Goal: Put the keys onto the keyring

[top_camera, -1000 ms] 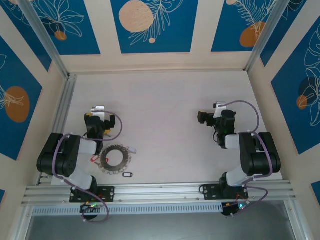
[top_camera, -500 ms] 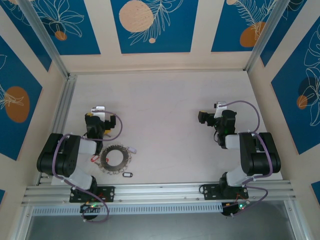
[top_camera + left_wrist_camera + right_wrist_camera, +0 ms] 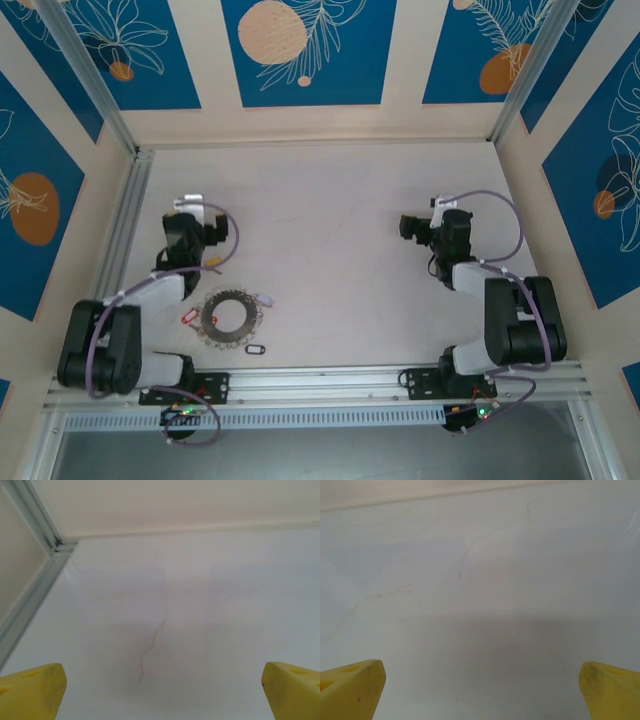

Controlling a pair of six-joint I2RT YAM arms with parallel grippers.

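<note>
Overhead: keyring (image 3: 228,318) lies near my left gripper (image 3: 161,680), base-side, well apart from right gripper (image 3: 481,677). Wrist cameras: bare table (image 3: 200,605) between wide-spread, empty fingers (image 3: 35,690).

Silver-grey keyring (image 3: 209,322), red key (image 3: 188,318), black key (image 3: 254,350), pale table (image 3: 330,220), blue leaf-patterned walls (image 3: 300,60)

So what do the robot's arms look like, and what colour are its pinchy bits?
The left arm and right arm are both chunky black joints joined by pale grey links, and each trails a looping lilac cable. The left end effector and right end effector have bright yellow wedge-shaped fingers. A tiny green light glows at the right arm's base.
</note>
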